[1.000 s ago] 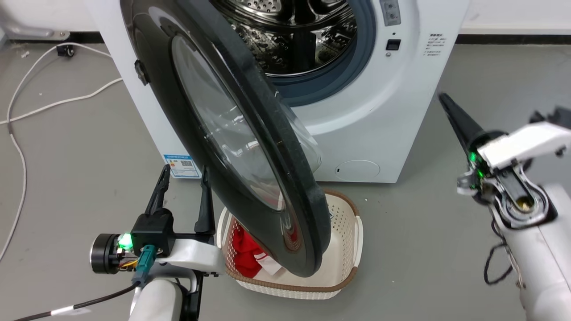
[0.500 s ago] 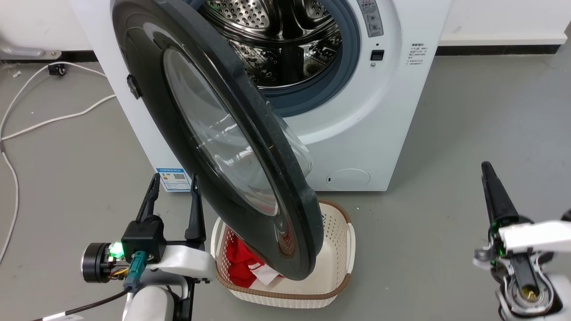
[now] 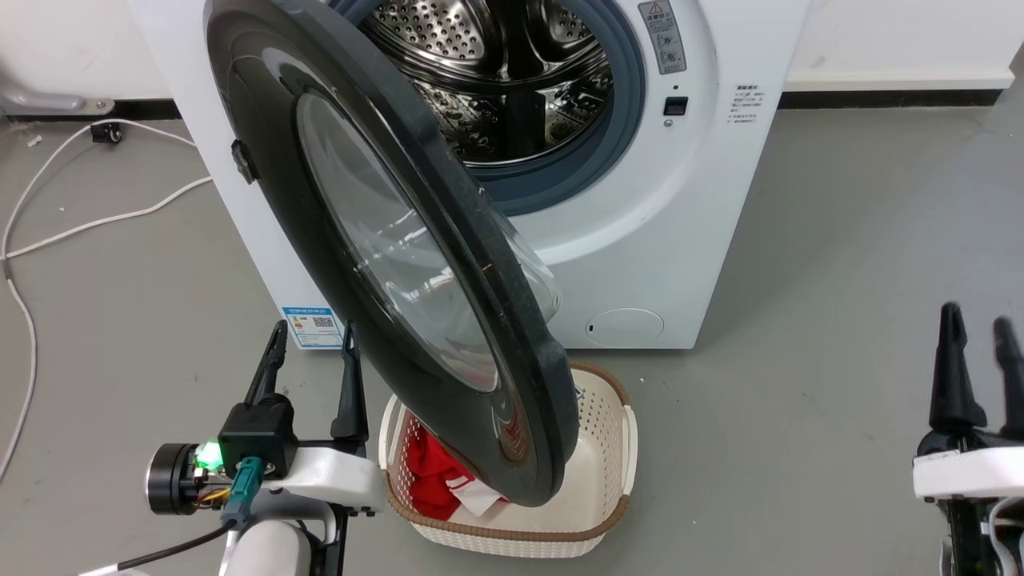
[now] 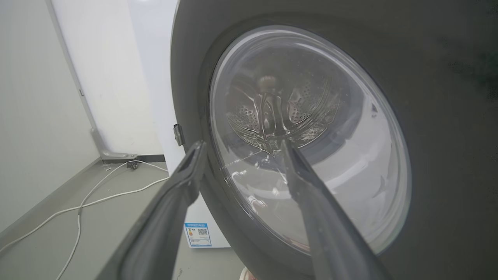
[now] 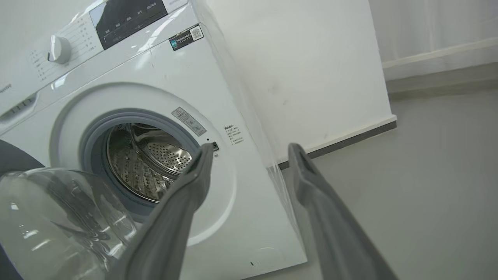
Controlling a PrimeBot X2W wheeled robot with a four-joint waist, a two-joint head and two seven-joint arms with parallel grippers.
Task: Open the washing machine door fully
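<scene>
Door: the washing machine door (image 3: 400,264) is unlatched and swung well out from the white washing machine (image 3: 656,240). It is hinged on my left, and its free edge hangs over the laundry basket (image 3: 620,448).
Drum mouth: the steel drum (image 3: 512,72) and its grey rubber ring are plainly uncovered to the right of the door.
Left pincer: my left pincer (image 3: 314,334) is low on the outer side of the door, fingers apart and holding nothing. Its inner finger is just beside the black rim; I cannot tell whether it touches. From the wrist, the left pincer (image 4: 242,144) looks straight at the door's glass bowl (image 4: 311,136).
Right pincer: my right pincer (image 3: 976,316) is well off to the right above the floor (image 3: 800,376), fingers apart and empty. From the wrist it points past the machine's right front corner.
Basket: a red garment (image 3: 436,476) lies inside, under the door's lower edge.
Done: I judge the latch released and most of the swing made.
Left: the door stands at an angle to the front, not folded back to its stop, so I judge a last push leftward is needed.
Risk: my left pincer sits on the side the door must swing toward.
</scene>
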